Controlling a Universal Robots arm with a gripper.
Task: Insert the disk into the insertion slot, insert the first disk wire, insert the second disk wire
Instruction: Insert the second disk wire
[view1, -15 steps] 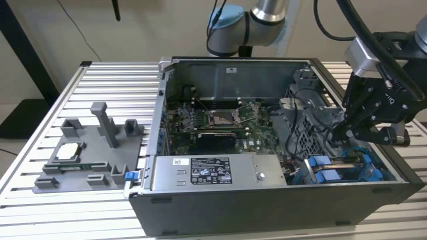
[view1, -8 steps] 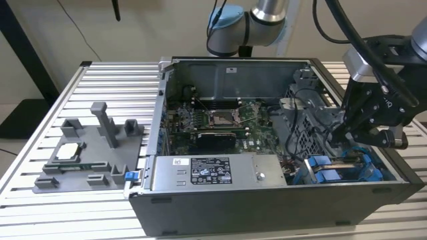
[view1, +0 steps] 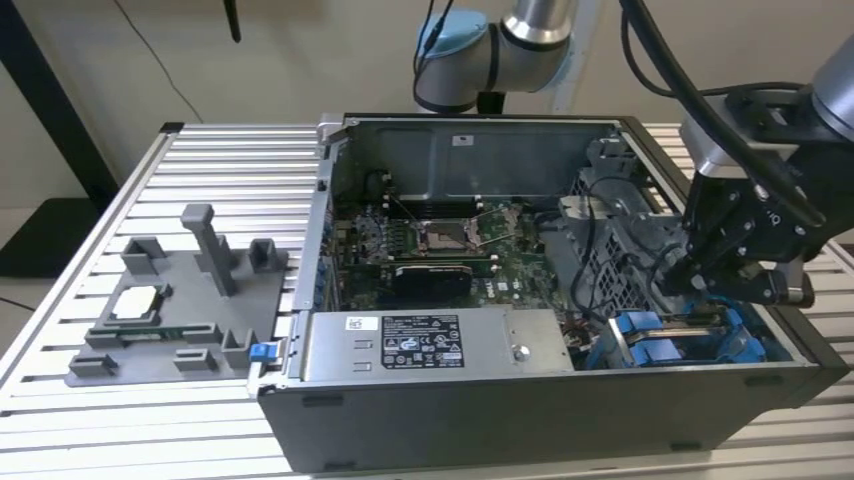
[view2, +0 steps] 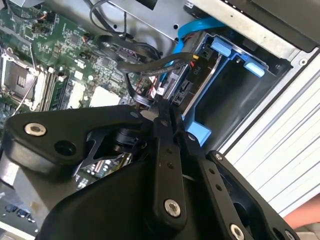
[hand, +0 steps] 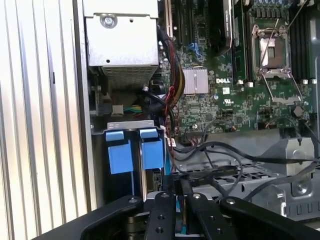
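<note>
Starting at the exterior view's left, you are looking at a grey fixture (view1: 174, 300) lying on the slatted table (view1: 80, 400), well apart from the work. The open computer case (view1: 534, 430) is sitting in the middle. The power-supply box (view1: 427, 345) is lying along its near wall, and the motherboard (view1: 441, 240) is showing behind that.

Toward the exterior view's right, the gripper (view1: 701, 285) is reaching down into the case at the drive cage corner. Its black body is hiding much of the cage from you there.

In the second wrist view its fingers (view2: 162, 130) are running close together to a narrow point. That point is sitting right beside a black wire (view2: 145, 62) that is looping across the board. You cannot tell whether the tips are pinching that wire or merely touching it, because the linkage is covering the contact. A blue cable (view2: 200, 27) is curving above, and its far end is cut off behind the case wall.

The disk (hand: 151, 154) is sitting inside the insertion slot (hand: 131, 124). In the first wrist view only the two bright blue tabs of its frame are showing, just beside the case's side wall. The silver body and label are hidden in the bay. The gripper's own arms are showing below the tabs.
</note>
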